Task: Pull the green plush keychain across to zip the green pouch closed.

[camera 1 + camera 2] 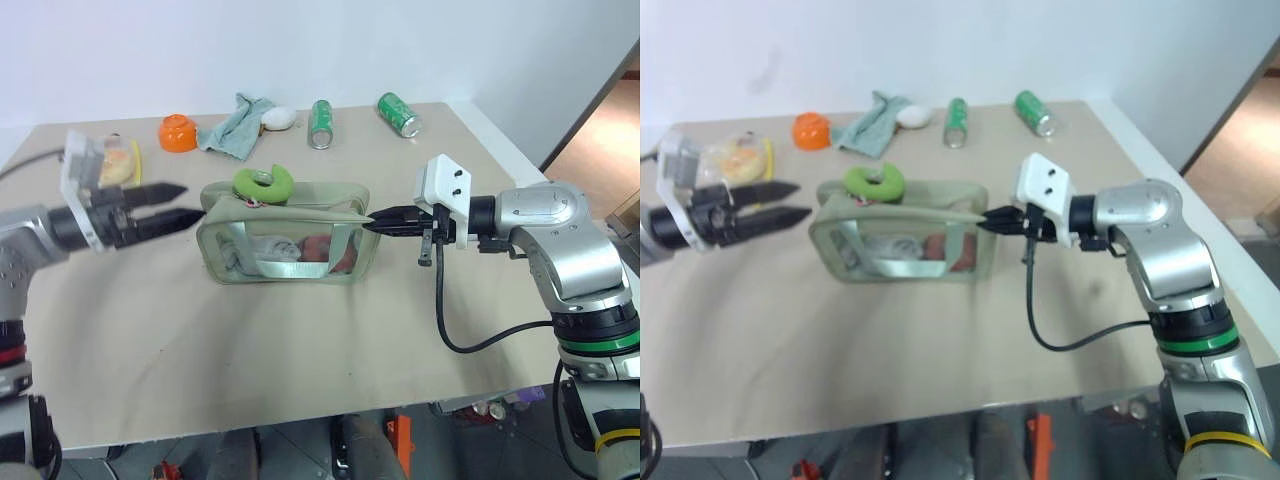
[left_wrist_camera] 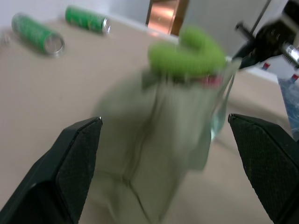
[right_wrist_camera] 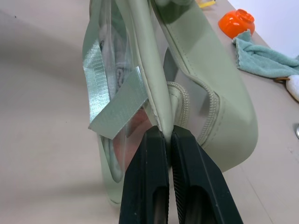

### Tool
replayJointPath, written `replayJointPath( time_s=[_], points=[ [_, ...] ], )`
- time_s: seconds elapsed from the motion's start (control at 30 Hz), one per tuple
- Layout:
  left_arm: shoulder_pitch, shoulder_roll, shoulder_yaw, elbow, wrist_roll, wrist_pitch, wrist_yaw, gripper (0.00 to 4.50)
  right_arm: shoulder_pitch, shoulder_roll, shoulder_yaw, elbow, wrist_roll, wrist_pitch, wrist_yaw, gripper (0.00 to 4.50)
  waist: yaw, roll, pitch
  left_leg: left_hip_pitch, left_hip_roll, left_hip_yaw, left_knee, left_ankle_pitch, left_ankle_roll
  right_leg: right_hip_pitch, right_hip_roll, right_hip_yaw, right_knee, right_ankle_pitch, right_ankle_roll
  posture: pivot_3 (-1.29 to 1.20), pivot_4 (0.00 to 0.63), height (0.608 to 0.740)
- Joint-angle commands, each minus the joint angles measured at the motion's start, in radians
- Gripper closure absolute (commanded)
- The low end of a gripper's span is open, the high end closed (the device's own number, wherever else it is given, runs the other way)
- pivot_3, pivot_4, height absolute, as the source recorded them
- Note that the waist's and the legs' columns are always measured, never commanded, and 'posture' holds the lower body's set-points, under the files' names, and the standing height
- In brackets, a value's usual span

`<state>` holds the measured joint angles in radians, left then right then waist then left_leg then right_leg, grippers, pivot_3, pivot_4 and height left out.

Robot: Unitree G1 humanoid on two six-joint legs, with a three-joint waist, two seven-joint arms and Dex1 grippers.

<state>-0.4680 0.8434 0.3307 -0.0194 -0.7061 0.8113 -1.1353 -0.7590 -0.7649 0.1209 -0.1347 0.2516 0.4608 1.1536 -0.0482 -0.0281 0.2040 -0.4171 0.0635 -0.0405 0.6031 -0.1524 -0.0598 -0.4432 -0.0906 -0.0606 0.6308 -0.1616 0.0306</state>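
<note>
Right claw (image 1: pixel 372 224) pinches pouch (image 1: pixel 285 242) end on tabletop (image 1: pixel 300 350); left claw (image 1: pixel 190 203) gapes empty beside pouch. Keychain (image 1: pixel 263 183) sits atop left end, ungrabbed; zip pull likely remains.

green pouch (image 2: pixel 154 154) motion-blurred; contents indistinct

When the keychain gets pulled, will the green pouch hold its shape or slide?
The green pouch is clear vinyl with stiff trim, so it will probably hold its shape. The right pincer, shut on its end edge, should anchor it. The green plush keychain looks squashy, so expect some give.
</note>
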Motion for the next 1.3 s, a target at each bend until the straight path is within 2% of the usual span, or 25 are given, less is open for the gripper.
replayJointPath(
  time_s=[0.03,0.33,0.43,0.67,0.7,0.8,1.0,1.07,1.13,1.27,1.3],
  points=[
    [0.039,-0.008,0.032,-0.089,-0.029,-0.008,0.045,0.02,-0.013,0.008,0.012,-0.016,0.013,-0.006,0.015,4.5,0.002,-0.001,0.0,0.0,0.0,0.0,0.0,0.0,0.0,0.0,0.0,0.0,0.0,0.0,0.0,0.0,0.15,0.74],
    [0.004,-0.065,-0.023,-0.062,-0.04,-0.02,0.115,0.02,-0.018,0.005,0.01,-0.019,0.013,-0.003,0.017,4.5,0.001,-0.001,0.0,0.0,0.0,0.0,-0.001,0.0,0.0,0.0,0.0,0.0,0.0,0.0,0.0,0.0,0.15,0.74],
    [-0.015,-0.082,-0.039,-0.038,-0.033,-0.02,0.136,0.78,-0.012,0.001,0.005,-0.029,0.014,0.004,0.014,4.5,0.001,-0.001,0.0,0.0,0.0,0.0,0.0,0.0,0.0,0.0,0.0,0.0,0.0,0.0,0.0,0.0,0.15,0.74],
    [-0.021,-0.106,-0.059,-0.02,-0.046,-0.035,0.132,3.21,0.006,-0.018,-0.009,-0.048,0.018,0.018,0.009,4.5,0.001,-0.001,0.0,0.0,0.0,0.0,0.0,0.0,0.0,0.0,0.0,0.0,0.0,0.0,0.0,0.0,0.15,0.74],
    [-0.019,-0.108,-0.06,-0.023,-0.048,-0.035,0.13,3.66,0.007,-0.02,-0.01,-0.048,0.018,0.019,0.009,4.5,0.001,-0.001,0.0,0.0,0.0,0.0,0.0,0.0,0.0,0.0,0.0,0.0,0.0,0.0,0.0,0.0,0.15,0.74],
    [-0.016,-0.107,-0.073,-0.021,-0.031,-0.043,0.136,4.46,0.008,-0.023,-0.01,-0.049,0.018,0.02,0.009,4.5,0.002,-0.002,0.0,0.0,0.0,0.0,0.0,0.0,0.0,0.0,0.0,0.0,-0.001,0.0,0.0,0.0,0.15,0.74],
    [-0.018,-0.109,-0.084,-0.014,-0.016,-0.057,0.152,4.46,-0.006,-0.005,-0.026,-0.027,0.044,0.06,-0.011,4.5,0.003,-0.002,0.0,-0.001,0.0,0.0,0.0,0.0,0.0,0.0,0.0,0.0,-0.001,0.0,0.0,0.0,0.15,0.74],
    [-0.015,-0.108,-0.086,-0.014,-0.012,-0.059,0.156,4.5,-0.008,-0.015,-0.041,-0.031,0.074,0.093,0.003,3.8,0.003,-0.002,0.0,-0.001,0.0,0.0,0.0,0.0,0.0,0.0,0.0,0.0,-0.001,0.0,0.0,0.0,0.15,0.74],
    [-0.01,-0.106,-0.085,-0.018,-0.013,-0.057,0.156,4.5,-0.014,-0.018,-0.055,-0.022,0.074,0.106,-0.017,3.3,0.004,-0.002,0.0,-0.001,0.0,0.0,0.0,0.0,0.0,0.0,0.0,0.0,-0.001,0.0,0.0,0.0,0.15,0.74],
    [-0.005,-0.105,-0.082,-0.025,-0.017,-0.054,0.156,4.5,-0.012,-0.063,-0.104,-0.013,0.119,0.13,0.01,1.84,0.006,-0.002,0.0,-0.002,0.0,0.0,0.0,0.0,0.0,0.0,0.0,0.0,-0.001,0.0,0.0,0.0,0.15,0.74],
    [-0.003,-0.105,-0.081,-0.027,-0.019,-0.052,0.156,4.5,-0.015,-0.077,-0.13,-0.012,0.143,0.134,0.024,1.84,0.008,-0.002,0.0,-0.003,0.0,0.0,0.0,0.0,0.0,-0.001,0.0,0.0,-0.002,0.0,0.0,0.0,0.15,0.74]
  ],
)
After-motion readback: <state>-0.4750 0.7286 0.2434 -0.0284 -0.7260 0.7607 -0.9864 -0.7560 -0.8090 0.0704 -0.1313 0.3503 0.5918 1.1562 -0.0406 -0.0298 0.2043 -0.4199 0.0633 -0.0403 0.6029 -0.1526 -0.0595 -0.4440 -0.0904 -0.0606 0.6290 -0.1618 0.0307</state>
